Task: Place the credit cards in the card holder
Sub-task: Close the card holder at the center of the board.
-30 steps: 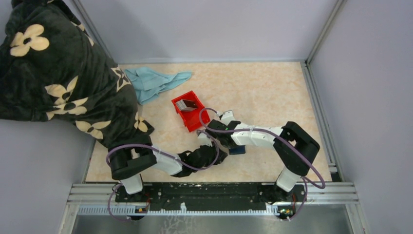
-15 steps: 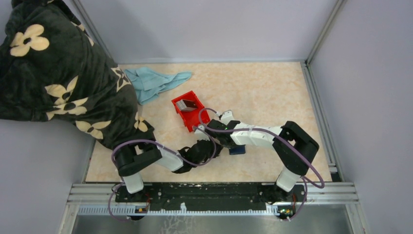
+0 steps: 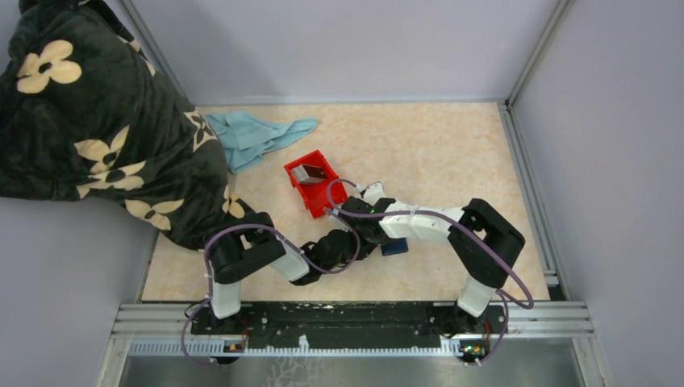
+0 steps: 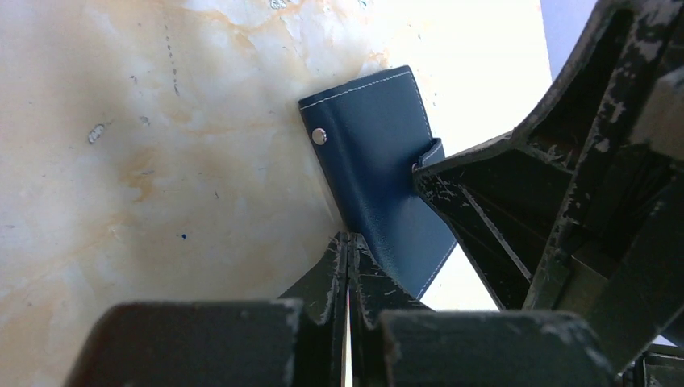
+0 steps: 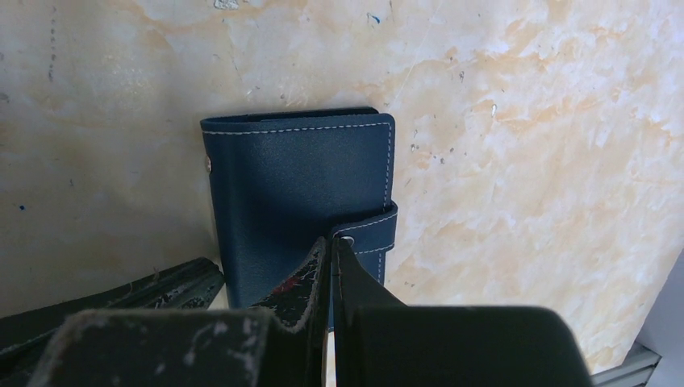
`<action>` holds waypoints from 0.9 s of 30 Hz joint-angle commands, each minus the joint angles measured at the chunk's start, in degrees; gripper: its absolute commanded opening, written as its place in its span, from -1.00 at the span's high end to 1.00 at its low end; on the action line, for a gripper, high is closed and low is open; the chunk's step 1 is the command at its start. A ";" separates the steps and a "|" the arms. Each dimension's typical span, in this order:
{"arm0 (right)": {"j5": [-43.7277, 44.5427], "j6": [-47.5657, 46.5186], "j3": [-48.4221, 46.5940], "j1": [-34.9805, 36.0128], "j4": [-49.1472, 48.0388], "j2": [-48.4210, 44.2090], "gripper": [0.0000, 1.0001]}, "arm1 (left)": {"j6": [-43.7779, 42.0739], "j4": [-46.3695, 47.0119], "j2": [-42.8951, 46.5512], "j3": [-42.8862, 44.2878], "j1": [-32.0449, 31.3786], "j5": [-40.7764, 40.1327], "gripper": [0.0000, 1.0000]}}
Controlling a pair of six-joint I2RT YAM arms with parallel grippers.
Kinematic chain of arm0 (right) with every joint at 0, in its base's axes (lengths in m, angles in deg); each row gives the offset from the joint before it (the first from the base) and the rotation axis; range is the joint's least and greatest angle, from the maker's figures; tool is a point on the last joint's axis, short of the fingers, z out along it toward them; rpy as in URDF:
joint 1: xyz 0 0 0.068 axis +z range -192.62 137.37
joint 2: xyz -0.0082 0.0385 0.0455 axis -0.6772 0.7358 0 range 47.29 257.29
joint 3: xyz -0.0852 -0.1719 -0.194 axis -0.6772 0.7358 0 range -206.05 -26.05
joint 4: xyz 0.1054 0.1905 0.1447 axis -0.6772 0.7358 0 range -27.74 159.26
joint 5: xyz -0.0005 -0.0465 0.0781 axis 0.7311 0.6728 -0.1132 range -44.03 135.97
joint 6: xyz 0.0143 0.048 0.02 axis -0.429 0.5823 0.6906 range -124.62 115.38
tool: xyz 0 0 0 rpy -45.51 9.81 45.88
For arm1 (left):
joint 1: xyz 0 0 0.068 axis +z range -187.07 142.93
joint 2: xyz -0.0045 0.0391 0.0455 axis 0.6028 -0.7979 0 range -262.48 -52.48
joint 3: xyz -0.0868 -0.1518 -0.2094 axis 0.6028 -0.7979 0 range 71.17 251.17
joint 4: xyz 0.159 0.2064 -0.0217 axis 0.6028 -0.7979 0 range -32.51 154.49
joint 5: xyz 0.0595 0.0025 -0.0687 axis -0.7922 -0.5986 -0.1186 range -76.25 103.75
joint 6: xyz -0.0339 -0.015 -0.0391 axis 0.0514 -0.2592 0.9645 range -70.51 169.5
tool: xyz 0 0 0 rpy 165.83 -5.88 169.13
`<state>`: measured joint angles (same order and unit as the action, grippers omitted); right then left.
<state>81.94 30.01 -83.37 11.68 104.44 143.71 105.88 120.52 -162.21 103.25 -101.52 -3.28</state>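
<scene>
Both scuffed black jaws, closed tight, meet the stitched navy card holder (image 5: 298, 201) (grained leather).

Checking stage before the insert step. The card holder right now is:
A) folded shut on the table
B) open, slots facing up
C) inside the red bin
A: both wrist views show the card holder lying on the table with only its navy outer cover showing and no slots; in the top view it sits apart from the red bin.
</scene>
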 commanded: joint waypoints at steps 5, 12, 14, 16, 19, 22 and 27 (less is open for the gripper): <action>-5.29 -0.09 -1.62 -0.48 -4.61 1.88 1.00 | 0.42 -2.95 -2.52 -1.14 0.15 3.24 0.96; -4.62 -1.28 -2.52 -1.53 -4.80 0.80 1.00 | 1.48 -3.58 -2.55 -1.58 0.61 2.81 0.95; -4.13 -1.50 -2.74 -1.73 -4.70 0.74 0.94 | 1.84 -3.73 -2.69 -1.65 0.70 2.85 0.95; -3.42 -1.46 -2.97 -1.74 -4.41 0.77 0.84 | 2.14 -3.74 -2.85 -1.79 0.83 2.79 0.95; -2.32 -1.34 -2.98 -1.74 -4.08 0.83 0.75 | 2.35 -3.69 -2.95 -1.75 0.90 2.85 0.95; -1.27 -1.33 -3.14 -1.73 -3.57 1.25 0.68 | 2.51 -3.69 -3.11 -1.75 0.95 2.86 0.95; 0.37 -1.17 -3.28 -1.73 -3.19 1.04 0.66 | 2.68 -3.65 -3.16 -1.92 0.99 2.84 0.95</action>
<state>80.65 28.37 -84.24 10.08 102.56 144.12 109.02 121.92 -163.06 103.05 -100.66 -1.49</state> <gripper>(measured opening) 0.168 0.025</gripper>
